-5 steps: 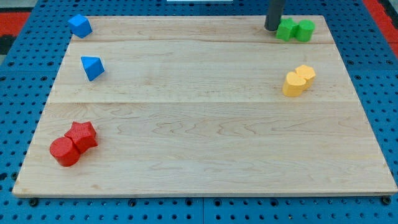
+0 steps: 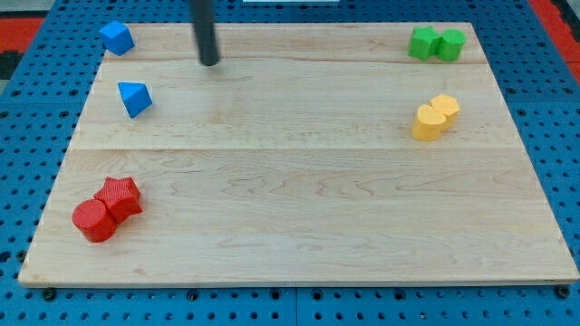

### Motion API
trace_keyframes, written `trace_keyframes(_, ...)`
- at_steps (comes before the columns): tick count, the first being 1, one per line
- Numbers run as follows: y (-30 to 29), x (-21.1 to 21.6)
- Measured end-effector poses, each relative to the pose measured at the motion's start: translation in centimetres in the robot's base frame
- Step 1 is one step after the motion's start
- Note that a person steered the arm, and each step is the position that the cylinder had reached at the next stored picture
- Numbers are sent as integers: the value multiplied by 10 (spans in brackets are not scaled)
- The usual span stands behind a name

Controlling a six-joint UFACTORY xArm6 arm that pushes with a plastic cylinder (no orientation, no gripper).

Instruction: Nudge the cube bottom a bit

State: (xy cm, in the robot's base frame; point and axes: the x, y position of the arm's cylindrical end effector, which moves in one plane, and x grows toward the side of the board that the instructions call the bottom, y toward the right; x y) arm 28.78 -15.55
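tip (image 2: pixel 210 62) was right of the blue cube block (image 2: pixel 116 37), upper left of frame | no gripper present, only the rod | advice: go above the cube, push downward shortly

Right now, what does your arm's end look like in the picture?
Only a straight, smooth rod shows, dark grey to black and round in section, with a blunt tip. It carries no end effector with jaws, and I see no cables, markings or labels. The rest of the arm is out of view.
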Motion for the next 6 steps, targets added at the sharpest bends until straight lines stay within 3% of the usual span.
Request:
trace_keyframes(2, -148, 6)
trace_keyframes(4, -149, -2)
trace_keyframes(6, -149, -65)
